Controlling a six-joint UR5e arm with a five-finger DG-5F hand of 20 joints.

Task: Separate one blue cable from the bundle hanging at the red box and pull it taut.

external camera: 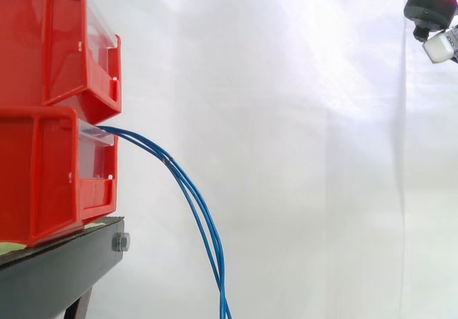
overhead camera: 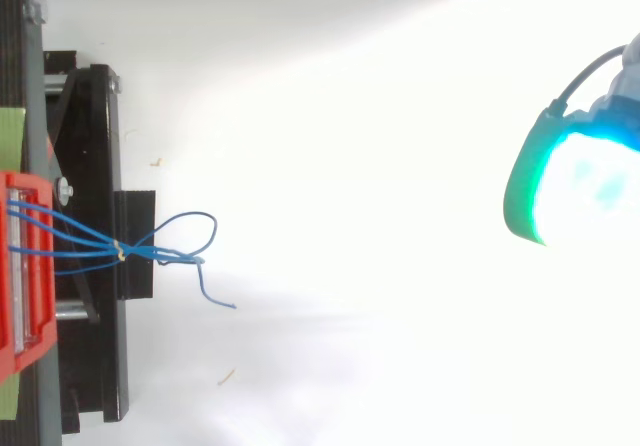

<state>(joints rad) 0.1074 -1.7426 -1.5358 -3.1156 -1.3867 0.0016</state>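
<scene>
A bundle of thin blue cables [external camera: 195,194] comes out of the lower red bin [external camera: 43,176] and droops in an arc down past the bottom edge of the side view. A small tie [external camera: 166,160] binds the strands near the bin. From above, the blue cables [overhead camera: 90,244] fan out of the bin [overhead camera: 25,286], meet at the tie [overhead camera: 120,252], then loop, with one loose end [overhead camera: 215,299] trailing off. My hand [external camera: 433,18] sits high at the far right, well away from the cables, touching nothing. In the top view the hand [overhead camera: 570,181] glows green and cyan at the right edge.
A second red bin [external camera: 50,40] is stacked on the lower one. Both rest on a black stand [external camera: 64,265], with its frame [overhead camera: 90,166] showing from above. A white curtain hangs behind. Between the cables and my hand lies a wide open gap.
</scene>
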